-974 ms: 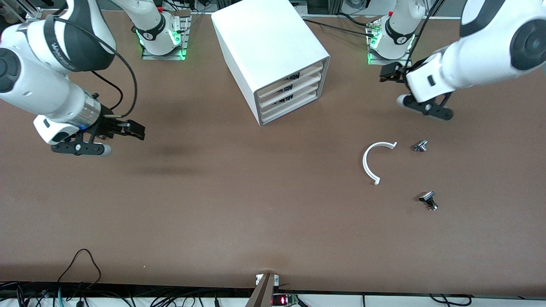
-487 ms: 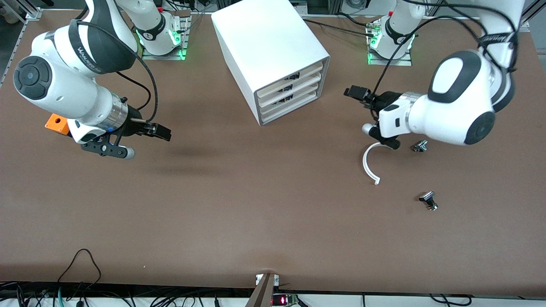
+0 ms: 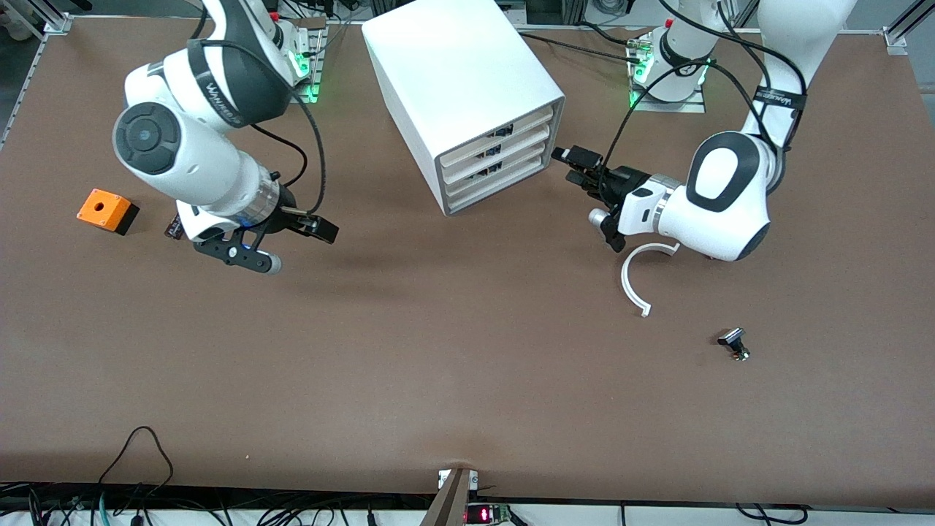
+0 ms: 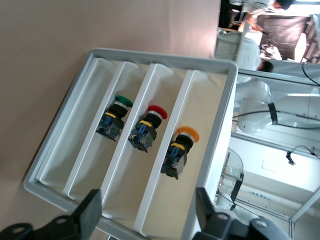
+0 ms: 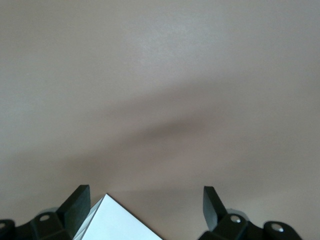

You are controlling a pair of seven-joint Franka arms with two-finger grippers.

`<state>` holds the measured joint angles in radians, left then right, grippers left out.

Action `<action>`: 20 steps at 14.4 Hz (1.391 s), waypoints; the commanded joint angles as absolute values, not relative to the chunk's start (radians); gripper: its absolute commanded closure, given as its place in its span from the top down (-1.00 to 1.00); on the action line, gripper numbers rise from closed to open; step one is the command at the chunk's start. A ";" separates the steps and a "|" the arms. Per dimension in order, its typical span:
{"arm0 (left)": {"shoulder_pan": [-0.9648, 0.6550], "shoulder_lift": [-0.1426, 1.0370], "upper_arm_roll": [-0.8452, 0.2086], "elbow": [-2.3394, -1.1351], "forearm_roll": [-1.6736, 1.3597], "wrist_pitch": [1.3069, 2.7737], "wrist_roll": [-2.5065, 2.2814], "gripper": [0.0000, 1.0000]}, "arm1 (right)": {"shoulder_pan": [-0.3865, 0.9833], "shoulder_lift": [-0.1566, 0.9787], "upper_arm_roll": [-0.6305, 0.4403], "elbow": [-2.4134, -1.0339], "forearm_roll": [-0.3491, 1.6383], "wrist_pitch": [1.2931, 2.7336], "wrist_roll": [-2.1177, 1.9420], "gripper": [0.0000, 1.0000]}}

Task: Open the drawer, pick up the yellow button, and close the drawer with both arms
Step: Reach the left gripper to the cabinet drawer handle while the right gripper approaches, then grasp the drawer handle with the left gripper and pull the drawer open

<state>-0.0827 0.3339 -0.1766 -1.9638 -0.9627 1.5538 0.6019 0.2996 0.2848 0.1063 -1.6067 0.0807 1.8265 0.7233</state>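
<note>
Front view: your left gripper (image 3: 584,169) sits just beside drawer unit (image 3: 467,95), level w/ drawer fronts (image 3: 495,157), all open. Left arm far nearer than right. Right gripper (image 3: 292,237) hangs over bare table, toward right arm's end, moving.

Left wrist view: fingers (image 4: 90,220) spread, nothing pinched. Button (image 4: 181,150) w/ orange-yellow cap lies in its drawer, one of three in a row, long axis along drawer, cap end away from gripper.

Right wrist view: fingers (image 5: 76,205) spread wide, empty.

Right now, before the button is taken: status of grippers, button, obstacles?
Left gripper open, in front of white drawer cabinet. Right gripper open, over table. Orange-yellow-capped black push button inside open drawer. Path clear.
</note>
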 commanded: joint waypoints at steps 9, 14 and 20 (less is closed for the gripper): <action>-0.075 0.212 -0.265 -2.281 -1.158 1.697 0.931 0.45 | 0.390 0.356 0.101 -1.549 0.051 1.839 0.979 1.00; -0.071 0.212 -0.347 -2.319 -1.248 1.762 0.948 0.39 | 0.403 0.374 0.101 -1.531 0.051 1.839 1.009 1.00; -0.066 0.212 -0.364 -2.324 -1.250 1.759 0.957 0.08 | 0.407 0.390 0.101 -1.509 0.051 1.841 1.035 1.00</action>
